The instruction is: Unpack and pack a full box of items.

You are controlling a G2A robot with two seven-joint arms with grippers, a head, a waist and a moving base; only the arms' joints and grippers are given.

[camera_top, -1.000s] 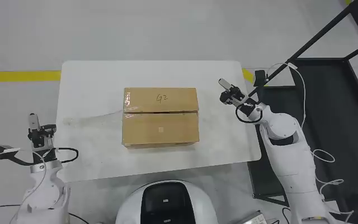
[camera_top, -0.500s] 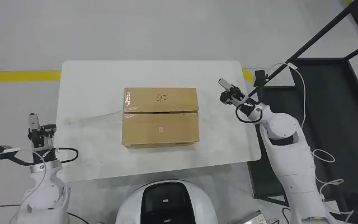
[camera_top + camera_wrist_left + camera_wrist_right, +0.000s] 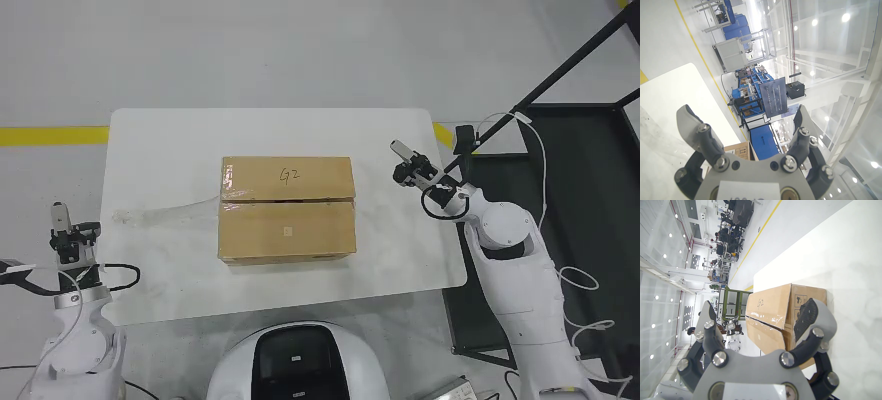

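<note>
White tabletop (image 3: 160,160) carries box (image 3: 288,210), flaps shut, unpacking likely unstarted. Right end effector (image 3: 407,157), fingers apart, has box just ahead, probably staged for the flaps. Left end effector (image 3: 743,111), apart too, box well off.

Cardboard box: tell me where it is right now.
In the top view the cardboard box sits flaps shut at the middle of the white table, with the right gripper beside its right end, apart from it.

brown cardboard box (image 3: 288,210), white table (image 3: 160,160)
</note>
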